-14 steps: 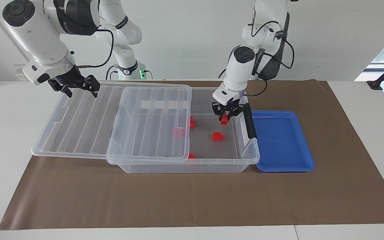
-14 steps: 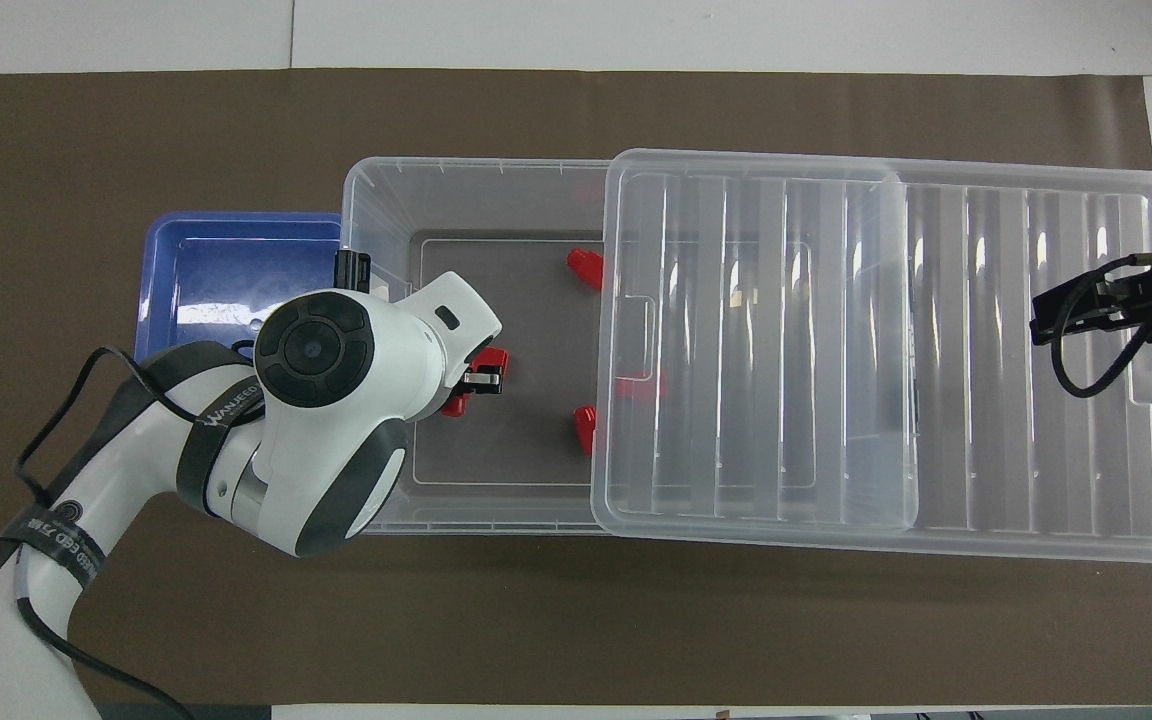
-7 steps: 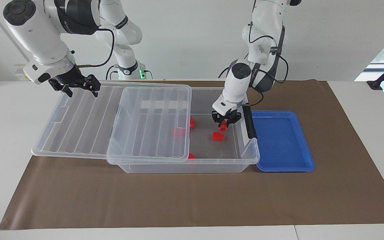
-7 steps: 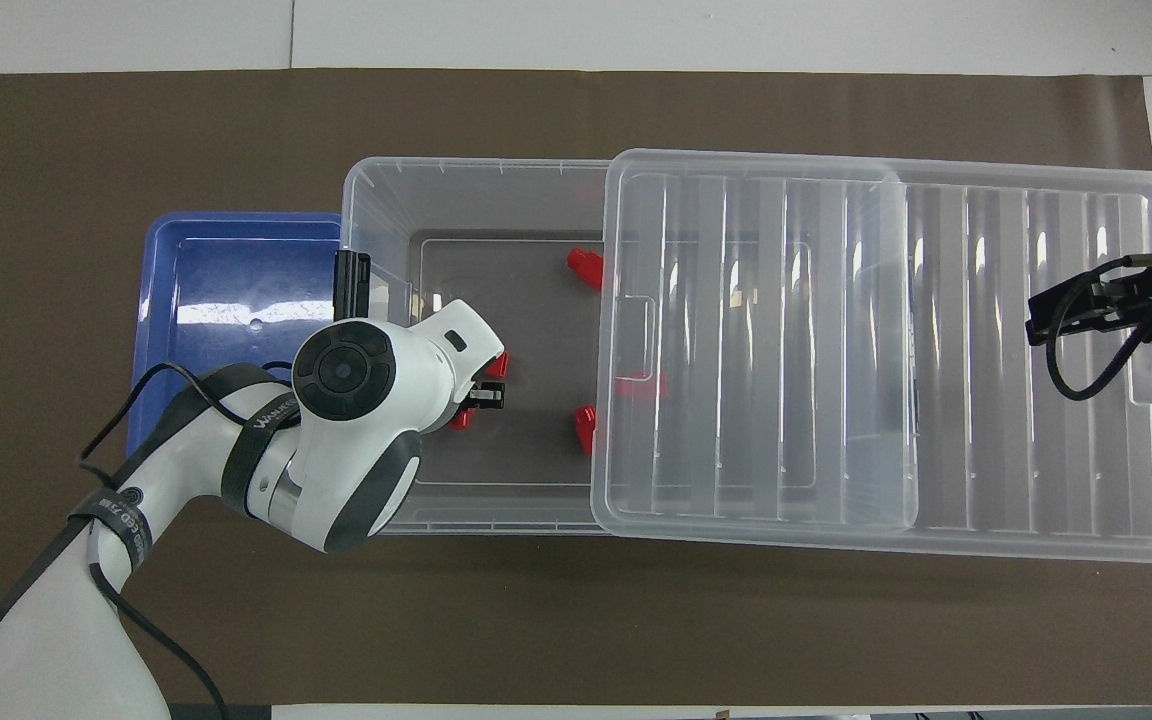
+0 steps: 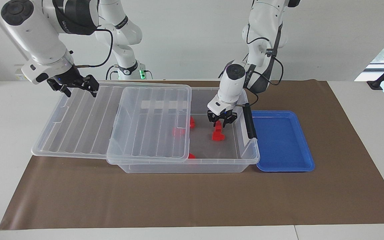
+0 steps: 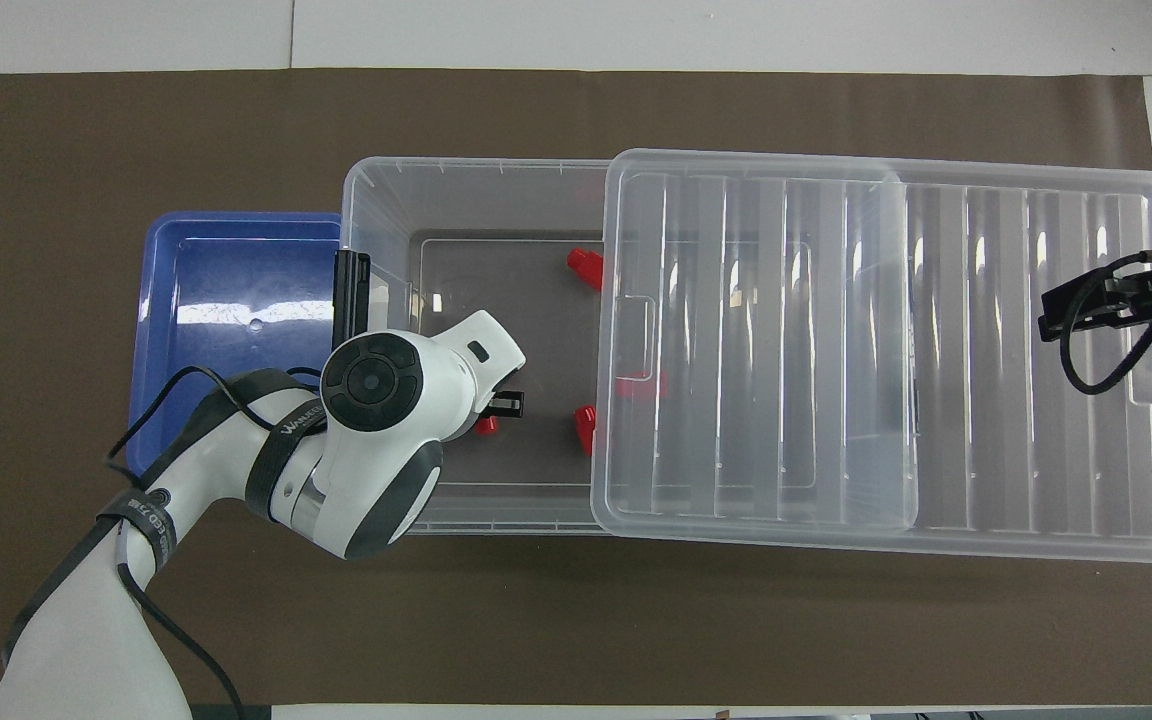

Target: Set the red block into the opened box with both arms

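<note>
The box [image 5: 249, 156] [image 6: 376, 180] is a clear bin, with its ribbed lid [image 5: 78, 126] [image 6: 936, 350] slid toward the right arm's end so the other half stands open. My left gripper [image 5: 221, 120] is low inside the open half. The red block [image 5: 218, 125] sits right at its tips, touching a squatter red block [image 5: 218, 136] on the floor. Whether the block is still gripped I cannot make out. My right gripper [image 5: 76, 86] [image 6: 1076, 305] hangs open and empty over the lid's outer end.
Three more red blocks [image 5: 192, 122] [image 5: 178, 131] [image 5: 191, 155] lie in the box, one under the lid. A black latch [image 5: 249, 121] stands up at the box's end. A shallow blue tray [image 5: 282, 143] [image 6: 226, 280] sits beside it, toward the left arm's end.
My left gripper has come down into the box with the red block and shifted toward the lid, bringing the block beside the squatter one. The right gripper barely moved.
</note>
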Action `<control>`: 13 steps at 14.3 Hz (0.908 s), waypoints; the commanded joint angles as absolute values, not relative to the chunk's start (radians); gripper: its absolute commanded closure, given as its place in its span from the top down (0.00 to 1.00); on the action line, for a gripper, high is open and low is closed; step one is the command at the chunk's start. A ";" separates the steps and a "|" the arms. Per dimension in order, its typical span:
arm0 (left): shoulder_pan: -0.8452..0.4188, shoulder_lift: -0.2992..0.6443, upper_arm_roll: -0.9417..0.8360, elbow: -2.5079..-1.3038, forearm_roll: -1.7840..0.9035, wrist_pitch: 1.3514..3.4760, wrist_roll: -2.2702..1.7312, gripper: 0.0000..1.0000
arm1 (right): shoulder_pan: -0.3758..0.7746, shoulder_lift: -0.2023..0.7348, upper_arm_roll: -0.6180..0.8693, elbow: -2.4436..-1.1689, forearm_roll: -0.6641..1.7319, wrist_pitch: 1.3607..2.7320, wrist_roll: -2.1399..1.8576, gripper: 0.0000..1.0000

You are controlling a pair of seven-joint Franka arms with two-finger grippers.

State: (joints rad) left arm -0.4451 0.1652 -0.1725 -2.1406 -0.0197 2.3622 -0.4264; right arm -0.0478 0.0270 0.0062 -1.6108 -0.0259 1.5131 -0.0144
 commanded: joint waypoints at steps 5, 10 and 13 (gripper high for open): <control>-0.450 0.025 -0.161 -2.050 -0.012 2.145 -0.439 1.00 | -0.061 0.032 -0.086 -1.605 -0.044 1.566 -0.098 0.00; -0.369 -0.150 -0.138 -2.028 -0.014 1.935 -0.420 1.00 | -0.063 0.028 -0.260 -1.683 -0.066 1.710 -0.316 0.00; -0.257 -0.143 -0.137 -1.971 -0.014 1.911 -0.310 1.00 | -0.066 0.034 -0.317 -1.770 -0.066 1.822 -0.345 0.00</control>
